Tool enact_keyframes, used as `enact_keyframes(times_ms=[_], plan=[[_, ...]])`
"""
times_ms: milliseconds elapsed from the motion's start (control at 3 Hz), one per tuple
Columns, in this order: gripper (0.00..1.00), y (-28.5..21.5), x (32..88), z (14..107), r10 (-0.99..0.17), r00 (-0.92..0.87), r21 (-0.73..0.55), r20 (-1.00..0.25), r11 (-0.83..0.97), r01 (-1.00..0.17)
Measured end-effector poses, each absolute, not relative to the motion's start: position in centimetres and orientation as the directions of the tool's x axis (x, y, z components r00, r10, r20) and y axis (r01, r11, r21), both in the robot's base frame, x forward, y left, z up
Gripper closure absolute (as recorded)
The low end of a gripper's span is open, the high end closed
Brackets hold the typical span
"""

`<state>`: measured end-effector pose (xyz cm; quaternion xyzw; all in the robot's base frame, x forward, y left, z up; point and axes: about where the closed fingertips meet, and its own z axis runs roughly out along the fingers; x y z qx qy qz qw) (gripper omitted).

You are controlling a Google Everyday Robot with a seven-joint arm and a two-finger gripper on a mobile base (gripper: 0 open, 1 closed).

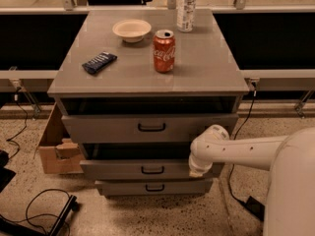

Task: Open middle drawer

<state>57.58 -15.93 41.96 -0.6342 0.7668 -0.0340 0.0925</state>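
Note:
The middle drawer point(118, 170) is a grey drawer with a small black loop handle point(152, 170). It stands pulled out a little from the grey cabinet, with a dark gap above its front panel. My gripper point(197, 170) is at the right end of that front panel, at the end of my white arm point(246, 149), which reaches in from the right. The larger top drawer point(98, 128) sits above it and the small bottom drawer point(123, 187) below it.
On the cabinet top point(206, 68) stand a red soda can point(164, 50), a white bowl point(131, 30), a clear bottle point(186, 6) and a dark snack bar point(99, 62). A cardboard box point(56, 151) sits on the floor at the left, with cables point(34, 215) nearby.

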Motion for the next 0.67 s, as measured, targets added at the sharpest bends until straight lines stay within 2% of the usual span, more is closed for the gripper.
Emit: enact_keyframes(times_ms=[333,667], plan=[[0.87,-15.93,57.58,42.63,-0.979,-0.178,-0.17,-0.099,0.193,-0.966],[0.87,-15.93,57.58,43.36,-0.979,-0.178,-0.17,-0.099,0.193,-0.966]])
